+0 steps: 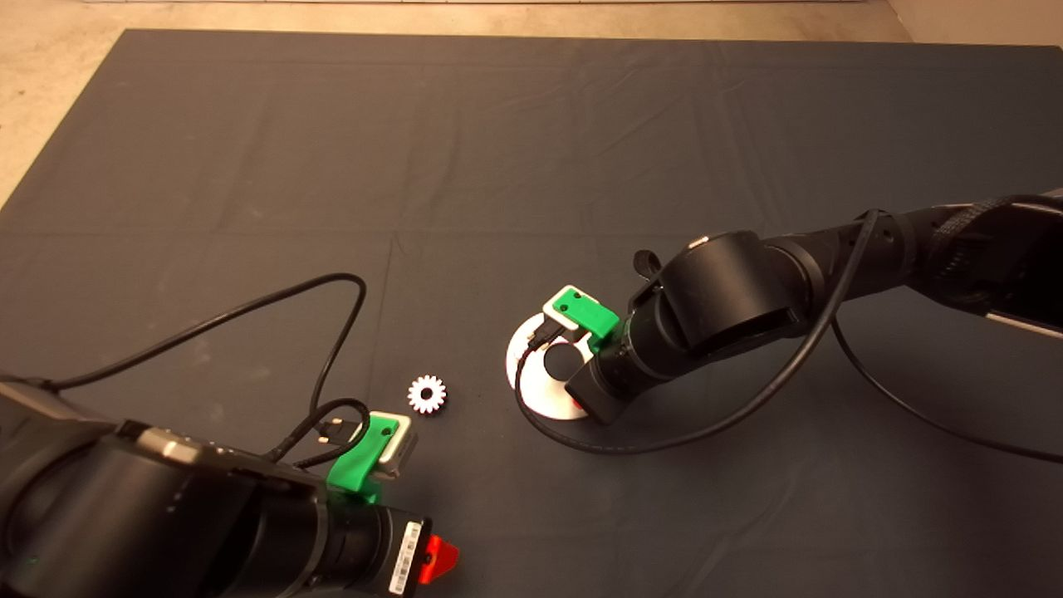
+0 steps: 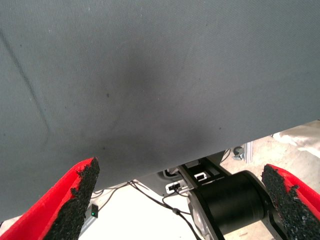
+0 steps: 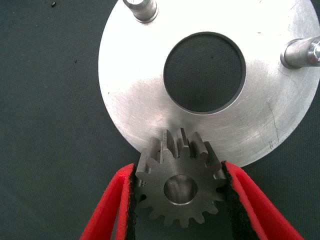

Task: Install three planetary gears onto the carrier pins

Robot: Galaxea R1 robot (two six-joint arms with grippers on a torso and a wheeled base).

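Right hand pinches my dark steel gear flat over the plate rim at six o'clock, bore clear of the pins. Left hand waits open; silver gear lies at the plate's nine o'clock.

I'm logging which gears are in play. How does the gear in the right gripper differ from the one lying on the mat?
The held gear is dark steel; the loose gear is bright silver-white. The held gear is clamped between the right gripper's fingers over the plate's edge; the loose gear lies flat on the mat, untouched, left of the plate. Both are small toothed wheels with centre holes.
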